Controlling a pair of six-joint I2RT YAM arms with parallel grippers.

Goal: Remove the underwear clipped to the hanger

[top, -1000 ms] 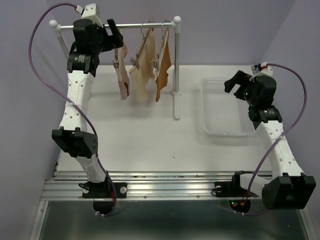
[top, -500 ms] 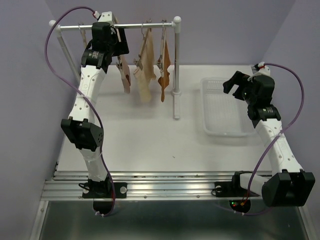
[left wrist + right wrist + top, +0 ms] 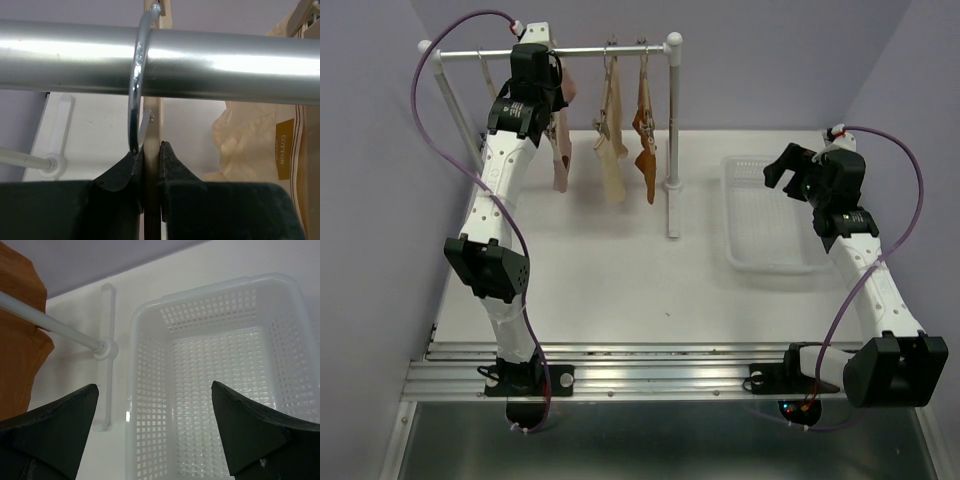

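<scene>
Three pieces hang clipped to hangers on the rail (image 3: 600,50) along the bench's (image 3: 620,280) far edge, nearer the far-left corner. They are pink underwear (image 3: 562,165), beige underwear (image 3: 612,165) and orange underwear (image 3: 646,150), left to right. The left fingers (image 3: 172,165) are pinched on the pink one's hanger (image 3: 154,120) just under the rail. The right fingers (image 3: 60,425) are spread wide above the basket (image 3: 150,365) by the right edge, holding nothing.

We see the left gripper (image 3: 553,66) at upper left, up at the rail (image 3: 590,49) by the hanger (image 3: 563,92) of the pale pink underwear (image 3: 561,165), cream-beige underwear (image 3: 612,165) and orange-brown underwear (image 3: 647,150) hanging alongside, right gripper (image 3: 782,170) spread over the white basket (image 3: 760,262) at right.
</scene>
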